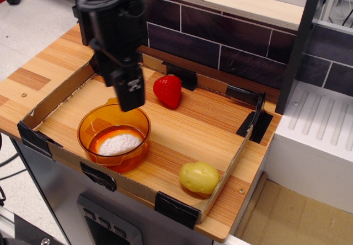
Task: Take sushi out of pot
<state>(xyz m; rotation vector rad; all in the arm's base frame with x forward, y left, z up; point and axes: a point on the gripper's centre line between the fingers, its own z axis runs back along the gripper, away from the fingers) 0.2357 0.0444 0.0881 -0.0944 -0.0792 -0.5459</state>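
Note:
The sushi [119, 144] lies in the bottom of the translucent orange pot [86, 124], white bumpy rice side up. The pot stands at the front left of the wooden board, its tab handle pointing to the back. My black gripper [119, 88] hangs just above the pot's back rim, fingers pointing down and apart, holding nothing. It does not touch the pot or the sushi.
A red strawberry [167, 90] lies at the back middle of the board, right of the gripper. A yellow potato [199, 177] lies at the front right corner. A low cardboard rim [60, 93] with black tape corners surrounds the board. A dark brick wall [220, 41] stands behind.

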